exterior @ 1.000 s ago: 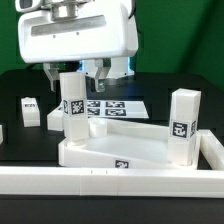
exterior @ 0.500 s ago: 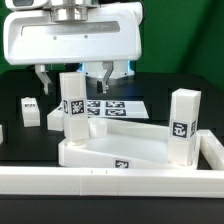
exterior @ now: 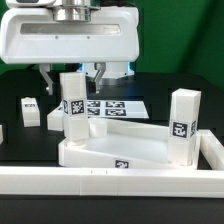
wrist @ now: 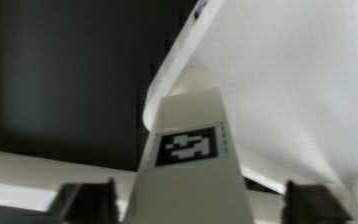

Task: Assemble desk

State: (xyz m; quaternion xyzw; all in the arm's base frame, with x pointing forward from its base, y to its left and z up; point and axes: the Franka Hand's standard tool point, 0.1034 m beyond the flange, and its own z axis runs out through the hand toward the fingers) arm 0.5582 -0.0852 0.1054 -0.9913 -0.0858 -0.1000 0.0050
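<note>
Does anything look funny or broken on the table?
Nothing is broken or spilled. The desk top lies upside down with only two legs standing: the first leg inside the open gripper and the second leg. A loose leg lies on the table.

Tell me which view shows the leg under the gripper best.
The exterior view: the whole leg stands upright on the desk, below the open gripper. The wrist view shows its tagged side, blurred, with the top end cut off.

I see a robotics lab bench: a black table [exterior: 25, 150] before a plain green backdrop [exterior: 175, 40], a marker board [exterior: 118, 106] lying flat, a long white rail [exterior: 100, 181], and printed square tags on the white desk [exterior: 130, 148].
</note>
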